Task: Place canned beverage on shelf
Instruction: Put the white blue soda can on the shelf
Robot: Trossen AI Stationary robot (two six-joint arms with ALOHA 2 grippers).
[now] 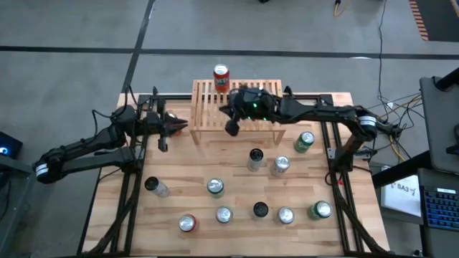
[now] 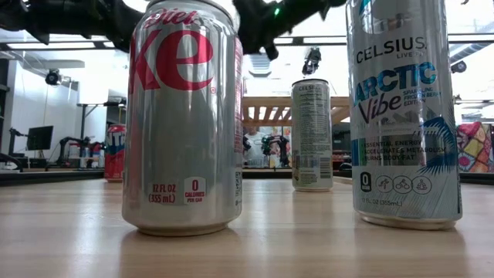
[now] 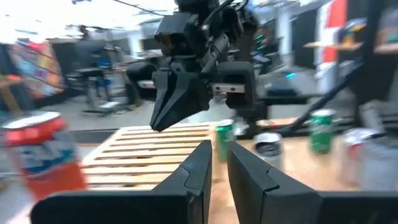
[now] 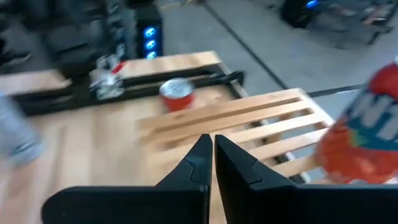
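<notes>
We see the shelf at the far edge of the worktop, near the middle of that edge. One red can stands upright on the shelf's far left corner.

The right hand hangs above the front left part of the shelf, its fingers pressed together and holding nothing. In the right wrist view the slats lie just beyond those closed fingers, with the red can blurred at one side.

The left hand sits just off the shelf's left end, over the worktop's far left part, its fingers nearly together with only a thin gap and nothing between them. The left wrist view looks past them across the slats to the right hand.

The other cans stand loose on the worktop nearer the front: a green can towards the right edge, a Diet Coke can and a Celsius can close to the front edge.
</notes>
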